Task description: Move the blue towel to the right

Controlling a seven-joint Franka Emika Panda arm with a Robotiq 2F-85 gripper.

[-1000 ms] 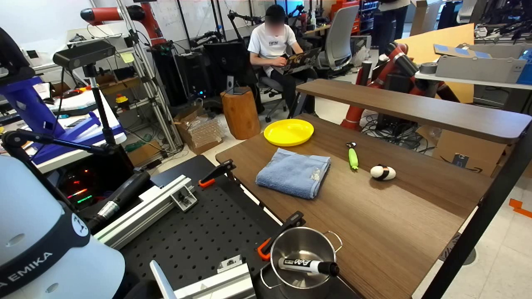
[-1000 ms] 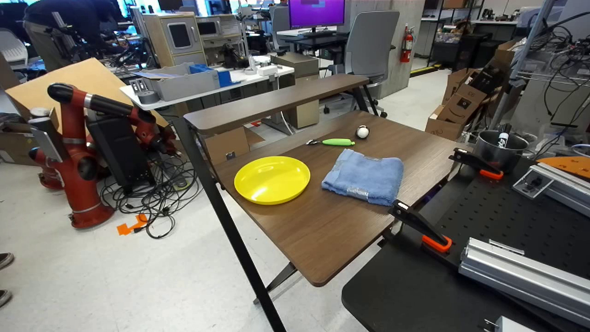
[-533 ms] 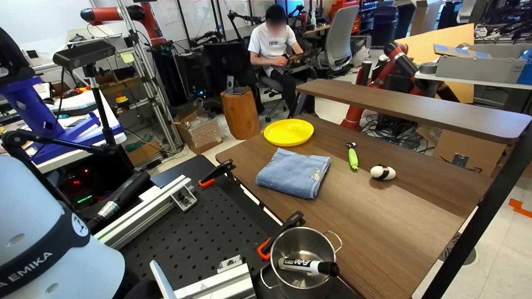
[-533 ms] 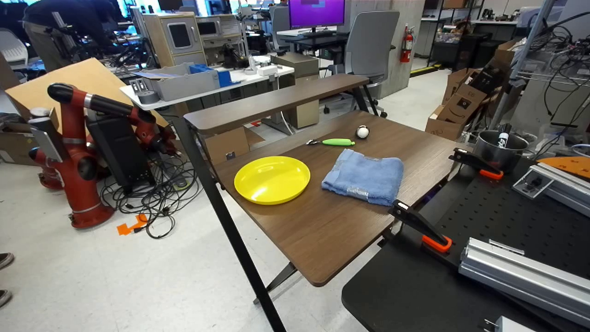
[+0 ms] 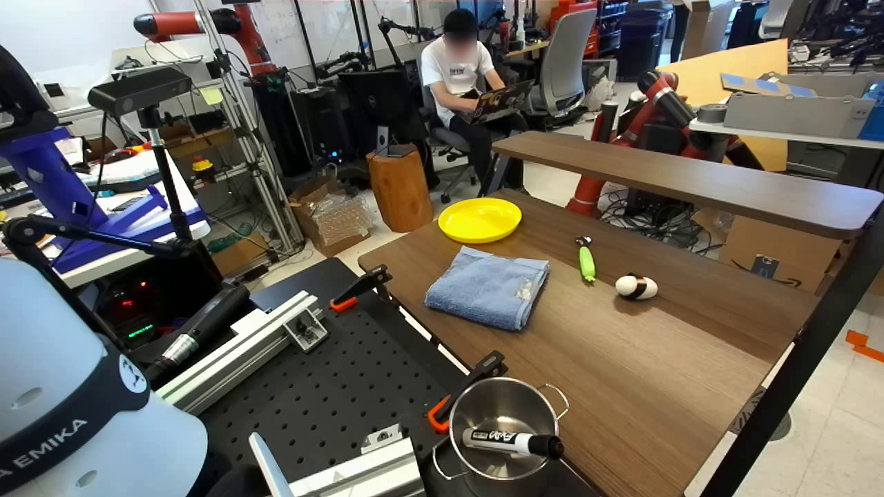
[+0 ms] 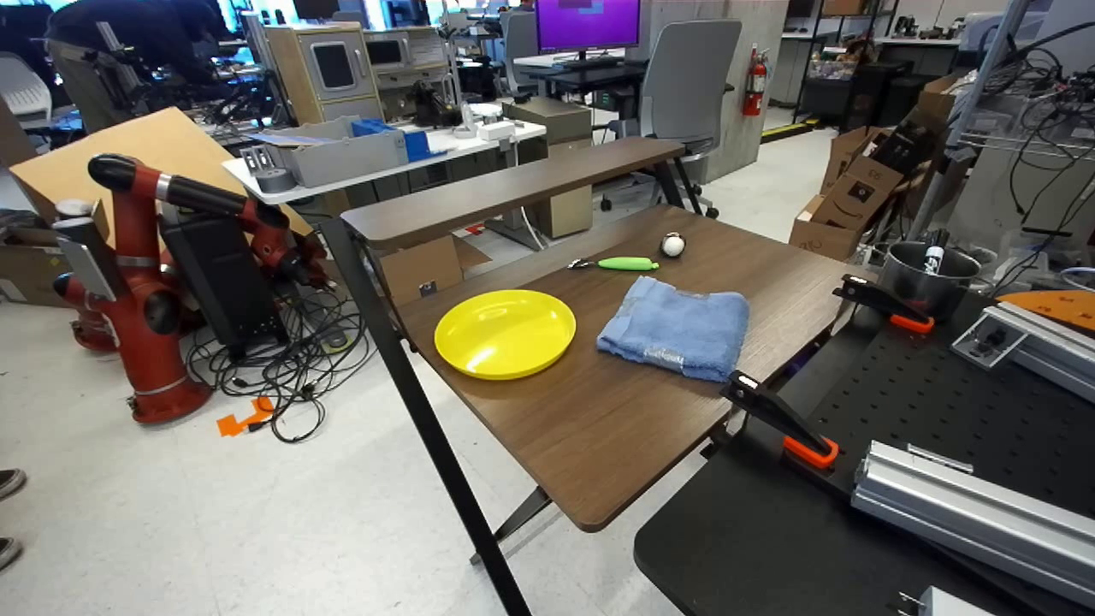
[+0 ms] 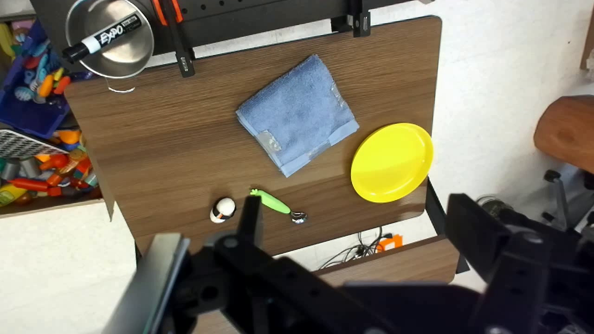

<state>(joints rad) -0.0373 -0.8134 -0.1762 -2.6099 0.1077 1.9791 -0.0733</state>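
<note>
Folded blue towel on the bench, end effector released.
From the left in the wrist view, a metal pot stands by one bench corner, a marker slanting in it, one end over the rim. A white oval piece with a dark band lies near a green-handled tool, the two apart. The blue towel lies flat about the middle of the bench, nearer than they are to the edge with the clamps. The end effector shows at the bottom, its fingers spread wide. Rightmost, the yellow plate lies just beside the blue towel, a narrow gap between.
</note>
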